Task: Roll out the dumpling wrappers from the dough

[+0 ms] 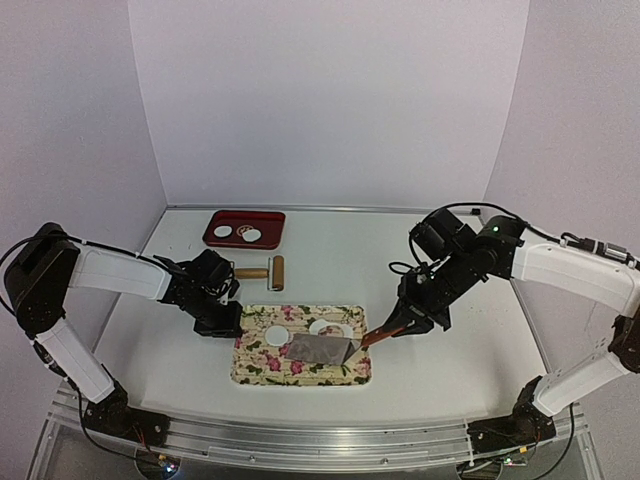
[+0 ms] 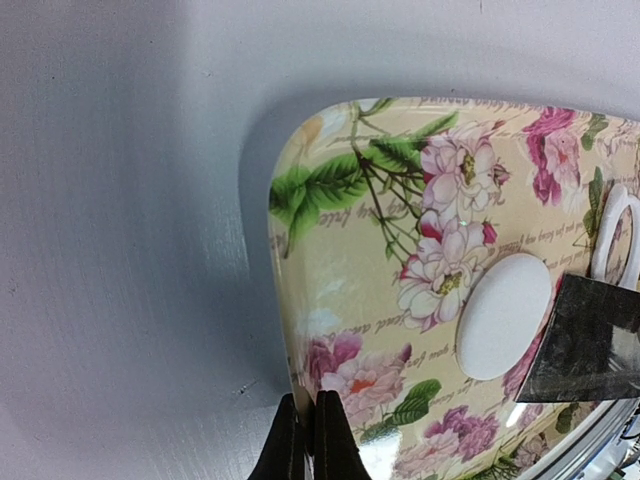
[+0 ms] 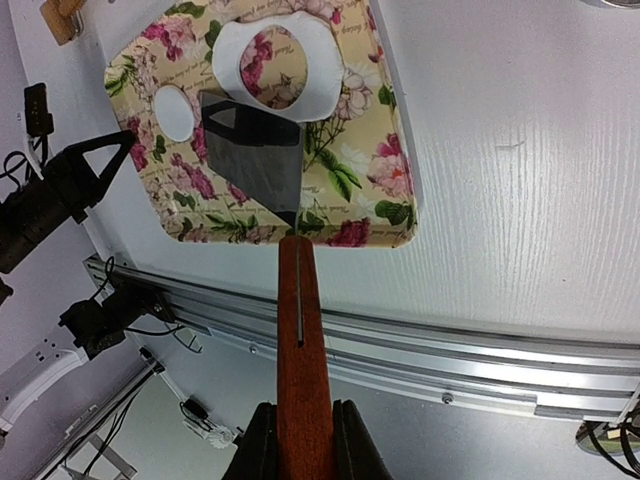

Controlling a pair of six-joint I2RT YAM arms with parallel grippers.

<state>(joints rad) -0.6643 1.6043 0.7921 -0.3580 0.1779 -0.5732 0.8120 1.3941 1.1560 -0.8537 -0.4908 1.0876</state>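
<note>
- Right claw point(image 3: 305, 440) clamps the spatula point(image 3: 300, 300) by its wooden handle; the blade aims at the wrapper point(image 3: 175, 112).
- Left claw point(image 2: 308, 435) pinches the tray point(image 2: 330, 250) rim.
- Wrapper lies flat on the tray, round, no long axis, beside the holed leftover point(image 3: 325, 75).
- White table point(image 1: 450, 380), pale walls point(image 1: 330, 100).

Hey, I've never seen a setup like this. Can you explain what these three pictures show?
Two robot arms are bolted to a table. The wide picture looks down from above; the other two come from a camera on each wrist. The left gripper pinches the rim of a floral tray. The right gripper holds a spatula by its wooden handle, blade over that tray, near a round dumpling wrapper and leftover dough with a hole. Farther back lie a rolling pin and a red tray with two more wrappers.
</note>
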